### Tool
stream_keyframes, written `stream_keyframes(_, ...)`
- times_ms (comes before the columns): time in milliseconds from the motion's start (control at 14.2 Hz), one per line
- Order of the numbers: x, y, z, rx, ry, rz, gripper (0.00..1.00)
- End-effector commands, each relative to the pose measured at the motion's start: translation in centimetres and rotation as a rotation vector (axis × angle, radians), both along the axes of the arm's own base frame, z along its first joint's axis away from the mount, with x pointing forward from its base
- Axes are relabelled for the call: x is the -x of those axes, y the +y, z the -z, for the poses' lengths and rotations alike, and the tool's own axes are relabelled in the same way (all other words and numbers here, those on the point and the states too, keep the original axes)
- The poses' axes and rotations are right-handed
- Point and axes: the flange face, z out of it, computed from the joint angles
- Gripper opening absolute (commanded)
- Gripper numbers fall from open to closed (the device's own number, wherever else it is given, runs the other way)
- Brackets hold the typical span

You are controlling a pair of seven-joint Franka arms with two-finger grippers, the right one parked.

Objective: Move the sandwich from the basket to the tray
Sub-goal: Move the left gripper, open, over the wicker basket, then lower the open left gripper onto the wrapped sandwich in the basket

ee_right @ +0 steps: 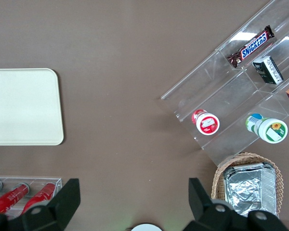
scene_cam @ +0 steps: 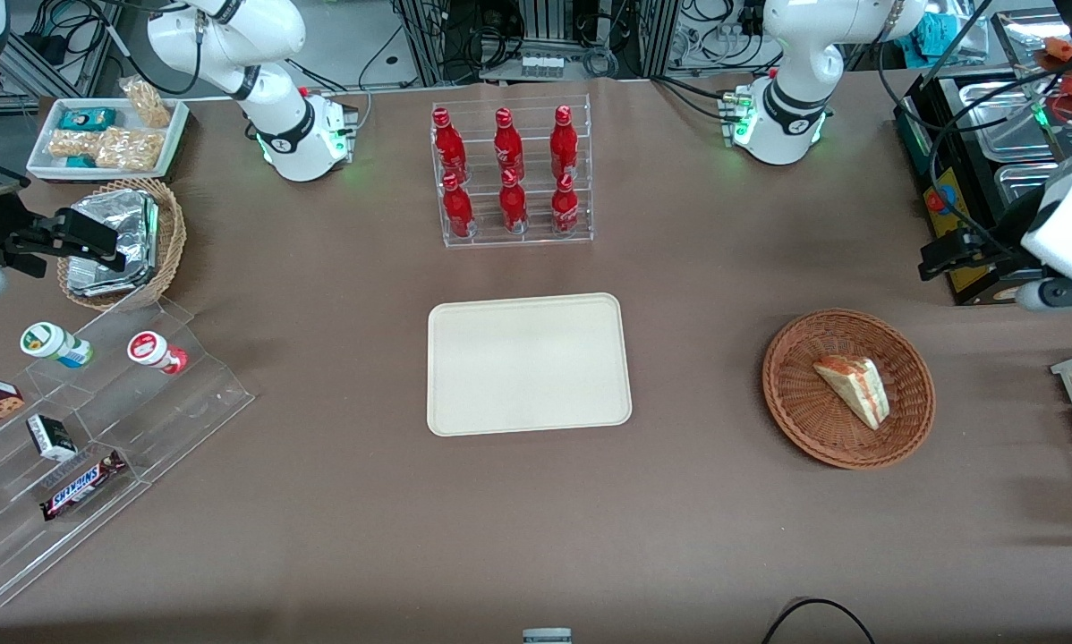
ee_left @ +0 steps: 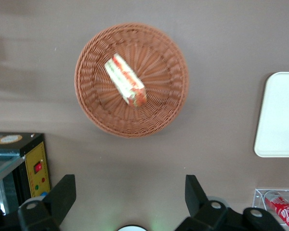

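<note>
Counter [scene_cam: 769, 537]: brown, and your layout gives the claw a straight sideways run. Tray [scene_cam: 529, 364] sits bare mid-counter, well apart from the claw toward the parked arm's end, so the drop needs no clearing. Basket [scene_cam: 848, 387] is near the claw, below it and nearer the front camera; shallow rim, likely an easy top-down reach. Sandwich [scene_cam: 853, 389] lies flat in the basket, roughly centred, apart from the claw. Claw [ee_left: 130, 195] hovers high above the counter just beside the basket, fingers spread wide, holding nothing.
</note>
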Motion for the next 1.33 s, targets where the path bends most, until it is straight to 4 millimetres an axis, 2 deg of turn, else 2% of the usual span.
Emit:
stream_keyframes(0,-0.7,1.6,4.3,-0.005,0.041,-0.018,1.0)
stream_keyframes(140,-1.5,1.7,8.8,-0.005,0.021,-0.024,1.0)
stream_keyframes(211,-1.4,1.8,11.6,-0.008,0.003,-0.028,1.0)
stream_keyframes(491,-0.2,1.9,20.5,-0.008,-0.117,-0.046,1.0)
stream_keyframes(632,0.0,1.7,23.9,-0.014,-0.17,-0.151,1.0)
stream_keyframes(842,-0.3,1.7,26.8,-0.035,-0.14,-0.461,1.0)
stream_keyframes(982,-0.7,1.7,28.0,-0.04,-0.151,-0.62,1.0)
stream_keyframes(1193,-1.3,1.3,30.4,-0.05,-0.138,-0.748,1.0)
stream_keyframes(1263,-1.4,1.2,31.1,-0.055,-0.127,-0.751,0.9)
